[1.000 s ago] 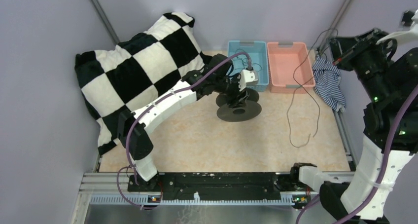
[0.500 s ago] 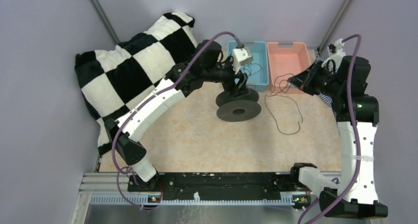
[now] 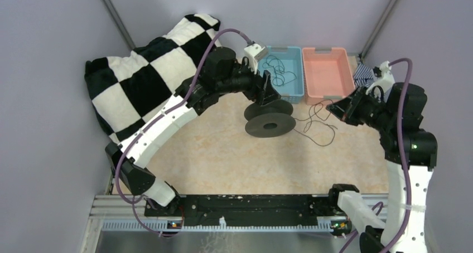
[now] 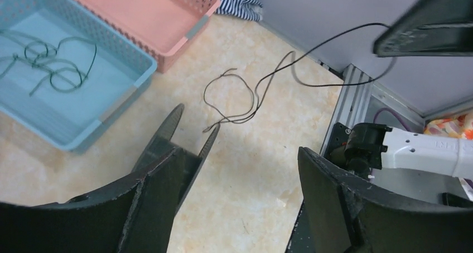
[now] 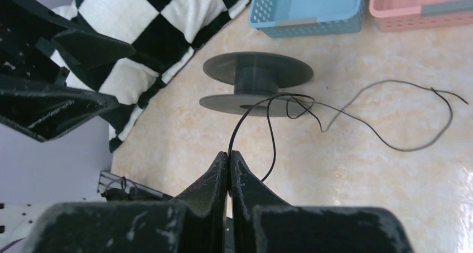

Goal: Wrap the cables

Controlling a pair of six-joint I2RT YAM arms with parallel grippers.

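Note:
A dark round spool [image 3: 270,119] stands on its rims on the beige table, in front of the blue basket. My left gripper [image 3: 266,92] hovers open just behind and above it, empty [image 4: 240,158]; the spool's edge [image 4: 170,130] shows by its left finger. My right gripper [image 3: 336,109] is shut on a thin black cable [image 5: 268,130], pinched at the fingertips [image 5: 228,154]. This cable loops past the spool [image 5: 259,69] and trails over the table [image 3: 315,127]. More thin cables [image 3: 281,74] lie tangled in the blue basket.
A black-and-white checked pillow [image 3: 150,74] fills the back left. A blue basket [image 3: 297,88] and a pink basket [image 3: 329,69] stand side by side at the back. Striped cloth [image 3: 362,72] lies in the far right corner. A metal rail [image 3: 251,205] runs along the near edge.
My right arm swung in from the far right and lowered toward the spool, dragging the cable with it. The left gripper pulled back up off the spool and opened wider.

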